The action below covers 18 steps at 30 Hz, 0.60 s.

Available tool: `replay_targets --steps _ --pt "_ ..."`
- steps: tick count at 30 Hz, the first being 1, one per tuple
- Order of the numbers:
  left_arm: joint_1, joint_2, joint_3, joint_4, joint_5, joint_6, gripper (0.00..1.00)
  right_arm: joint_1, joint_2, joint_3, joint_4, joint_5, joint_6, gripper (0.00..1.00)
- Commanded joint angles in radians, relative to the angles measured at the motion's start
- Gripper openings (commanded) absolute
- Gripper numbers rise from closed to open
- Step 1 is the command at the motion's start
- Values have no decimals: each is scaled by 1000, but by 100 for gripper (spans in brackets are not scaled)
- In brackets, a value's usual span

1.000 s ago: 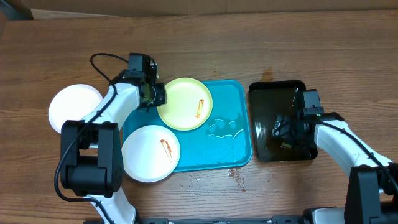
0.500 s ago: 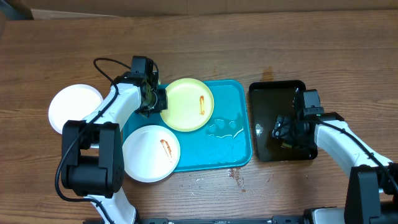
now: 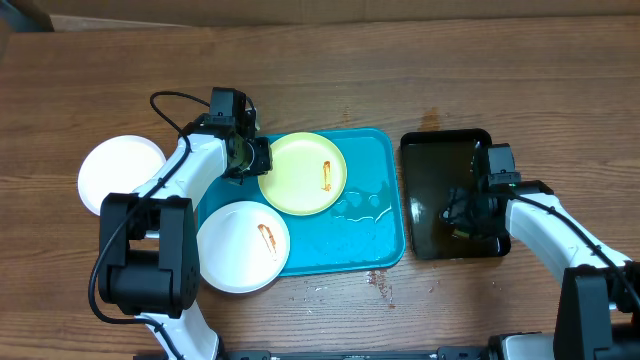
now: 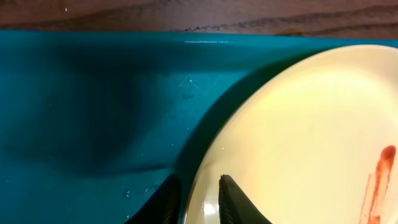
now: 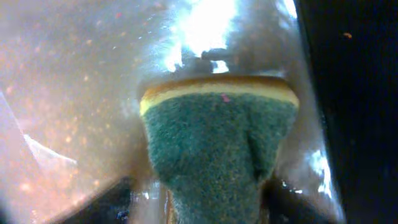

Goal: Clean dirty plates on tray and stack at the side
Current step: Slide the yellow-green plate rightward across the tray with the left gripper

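Note:
A pale yellow-green plate with a reddish smear lies on the back of the turquoise tray. My left gripper is part open around its left rim; the left wrist view shows the two fingers on either side of the plate's edge over the tray. A white plate with a brown smear overlaps the tray's front left corner. A clean white plate lies on the table at the left. My right gripper is shut on a green and yellow sponge inside the black tray.
The black tray holds shiny liquid. Water drops lie on the turquoise tray's right half. A small brown stain marks the wooden table in front of the tray. A black cable loops behind the left arm.
My left gripper has pulled the yellow-green plate a little to the right and forward on the tray. The right arm has hardly moved.

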State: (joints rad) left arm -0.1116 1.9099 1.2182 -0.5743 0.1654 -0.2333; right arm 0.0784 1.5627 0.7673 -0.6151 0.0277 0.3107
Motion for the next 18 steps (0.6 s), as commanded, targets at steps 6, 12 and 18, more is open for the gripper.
replay_targets --steps 6,12,18 --pt "-8 0 -6 24 7 -6 22 -7 4 4 8 -7 0 4" --pt "-8 0 -6 34 7 -6 20 -7 4 4 5 -7 4 78" --pt "-8 0 -6 28 7 -6 19 -7 4 4 -63 -39 4 16"
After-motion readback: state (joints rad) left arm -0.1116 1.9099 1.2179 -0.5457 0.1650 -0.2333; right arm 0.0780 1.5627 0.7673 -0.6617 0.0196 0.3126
